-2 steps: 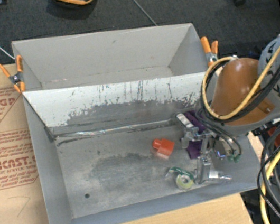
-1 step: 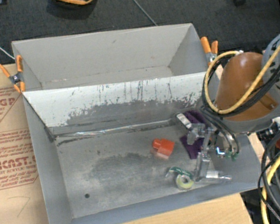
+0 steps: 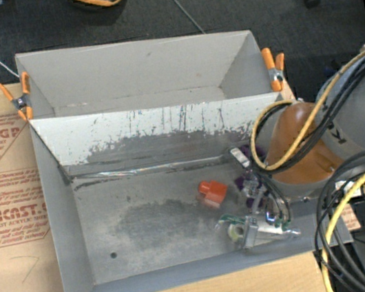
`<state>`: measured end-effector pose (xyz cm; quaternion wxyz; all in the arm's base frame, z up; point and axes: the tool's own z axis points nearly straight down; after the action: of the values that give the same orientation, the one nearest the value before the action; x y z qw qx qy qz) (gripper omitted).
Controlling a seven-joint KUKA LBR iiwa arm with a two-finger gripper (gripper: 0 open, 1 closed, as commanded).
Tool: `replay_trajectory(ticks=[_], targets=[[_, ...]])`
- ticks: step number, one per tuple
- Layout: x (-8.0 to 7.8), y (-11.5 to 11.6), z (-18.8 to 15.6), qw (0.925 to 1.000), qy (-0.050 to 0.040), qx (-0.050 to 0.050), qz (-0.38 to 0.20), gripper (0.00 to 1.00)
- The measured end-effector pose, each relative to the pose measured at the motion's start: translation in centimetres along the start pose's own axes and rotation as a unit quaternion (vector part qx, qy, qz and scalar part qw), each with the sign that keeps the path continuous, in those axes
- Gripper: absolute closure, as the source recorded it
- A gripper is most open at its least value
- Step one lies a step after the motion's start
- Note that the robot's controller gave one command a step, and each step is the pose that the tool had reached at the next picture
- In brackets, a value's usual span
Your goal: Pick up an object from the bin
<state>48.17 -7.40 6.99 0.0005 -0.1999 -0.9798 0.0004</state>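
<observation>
The grey metal bin (image 3: 134, 230) holds a small orange-red plastic block (image 3: 212, 192) right of centre, beside a heap of green, purple and clear items (image 3: 242, 228) near its front right corner. The gripper (image 3: 258, 200) is low over that heap; whether it is open, or has hold of anything, cannot be told. Judged step: the grasp, with the next move a secure closure on one item and a clean lift.

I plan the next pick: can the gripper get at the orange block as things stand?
Probably yes. The orange block lies apart on bare bin floor, just left of the gripper, with nothing on top. The small heap lies toward the near wall, not between them.
</observation>
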Motion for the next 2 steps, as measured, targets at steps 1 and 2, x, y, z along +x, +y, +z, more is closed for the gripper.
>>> replay_trajectory(ticks=[1,2], targets=[[-0.18,0.09,-0.26,0.9998,-0.0016,0.0,-0.018,1.0],[-0.19,0.11,-0.26,0.9998,-0.0017,0.0,-0.022,1.0]])
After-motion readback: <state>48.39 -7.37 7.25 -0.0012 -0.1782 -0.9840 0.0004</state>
